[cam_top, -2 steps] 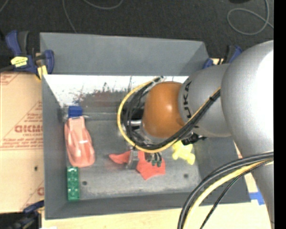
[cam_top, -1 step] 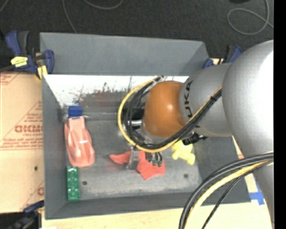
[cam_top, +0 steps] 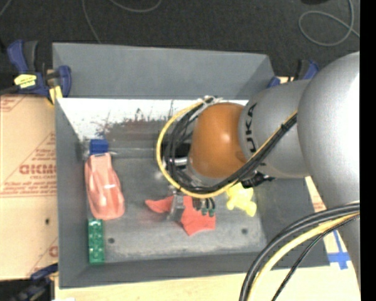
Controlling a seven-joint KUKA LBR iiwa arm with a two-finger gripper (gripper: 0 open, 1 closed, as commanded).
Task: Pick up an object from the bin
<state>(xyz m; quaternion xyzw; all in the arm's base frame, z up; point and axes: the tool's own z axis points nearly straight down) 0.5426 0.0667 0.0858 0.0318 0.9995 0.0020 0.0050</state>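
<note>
The red crumpled piece (cam_top: 197,223) lies on the floor of the bin (cam_top: 163,68), mid-width near the front wall, right beneath the gripper (cam_top: 189,209), its bulk showing on the front side. A smaller red scrap (cam_top: 158,204) sits just left, a yellow thing (cam_top: 241,199) just right. Whether the jaws are parted or closed I cannot tell; the wrist hides them. The pink bottle (cam_top: 104,185) lies well apart, leftward.

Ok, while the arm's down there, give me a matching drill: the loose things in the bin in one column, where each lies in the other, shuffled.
Things:
1. pink bottle with blue cap
2. green studded block
3. yellow toy
4. red pieces

Places in the bin:
A. lower-left corner of the view
B. right side of the floor
C. along the left wall
D. middle of the floor

Pairs: 1-C, 2-A, 3-B, 4-D.
</note>
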